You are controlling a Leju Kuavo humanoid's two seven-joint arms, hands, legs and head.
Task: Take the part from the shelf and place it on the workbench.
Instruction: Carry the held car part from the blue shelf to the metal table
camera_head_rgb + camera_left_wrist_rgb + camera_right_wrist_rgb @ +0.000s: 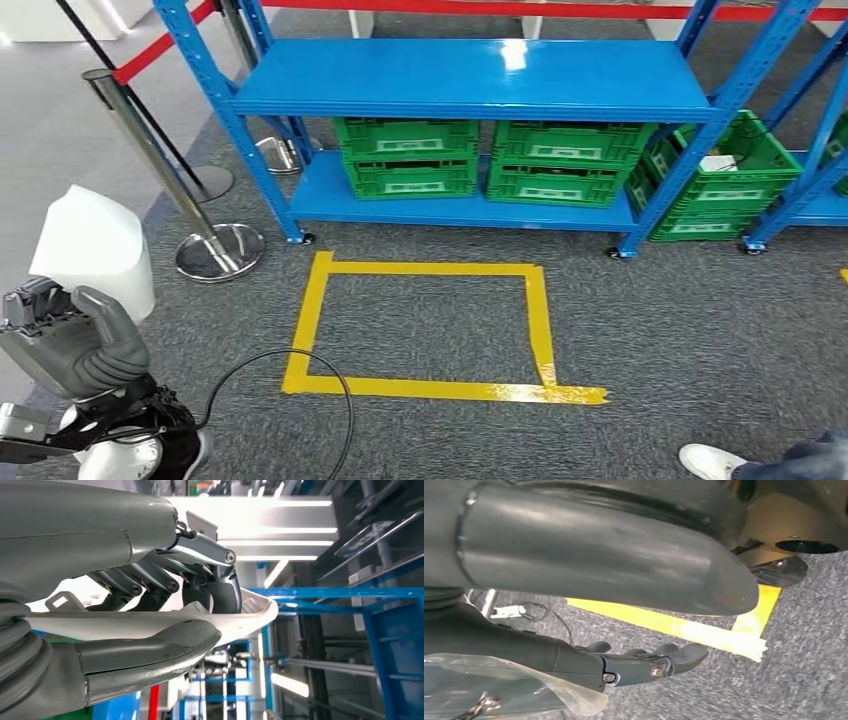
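I have the white part (92, 250) clamped in my left robot hand (70, 335) at the lower left of the frame, standing upright above it, while my right robot hand (644, 662) hangs with nothing in it, fingers loosely apart over the carpet.

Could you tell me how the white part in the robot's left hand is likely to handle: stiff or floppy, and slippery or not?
The white part looks like thin moulded plastic that keeps its shape beyond the left hand, so it is probably stiff and fairly light. Its glossy surface suggests it could slip, though the fingers hook over its rim.
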